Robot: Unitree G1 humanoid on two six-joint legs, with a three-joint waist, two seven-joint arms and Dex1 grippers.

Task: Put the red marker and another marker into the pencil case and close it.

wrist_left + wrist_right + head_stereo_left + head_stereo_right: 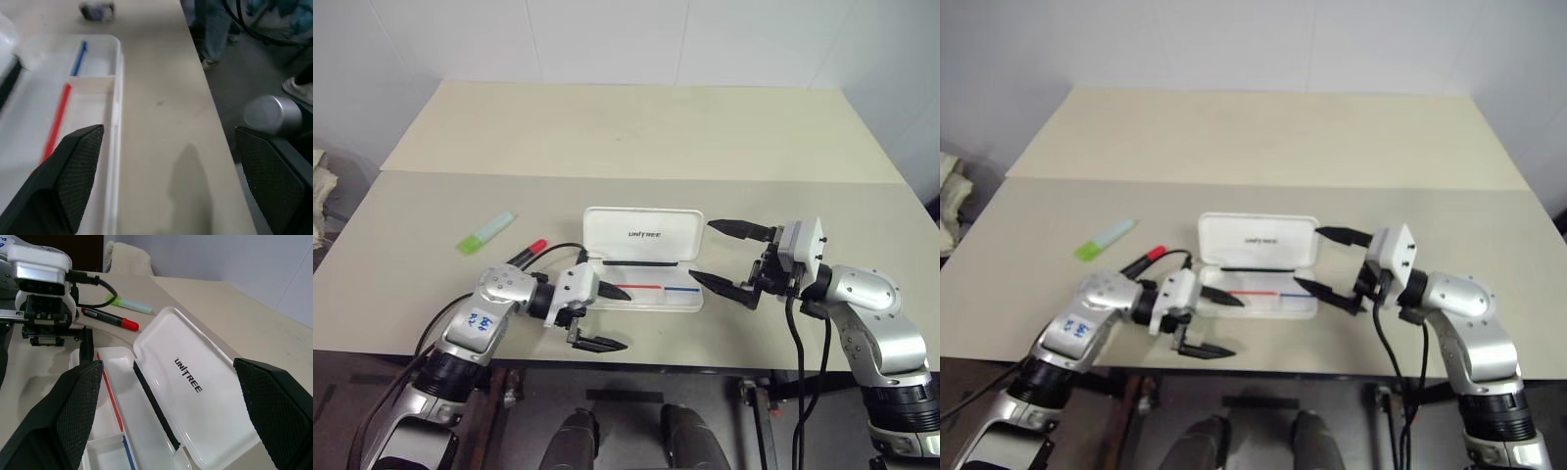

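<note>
Left gripper (603, 315) at near table edge (724, 357), jaws wide apart, empty. Right gripper (724, 257) just beside open pencil case (646, 235), also spread, empty. Red marker (529, 251) beyond left gripper; green marker (486, 233) farther left.

The case (643, 257) lies open mid-tabletop (636, 137), lid behind tray. The red marker (527, 251) lies just left of it, the other marker (485, 233) farther left.
</note>
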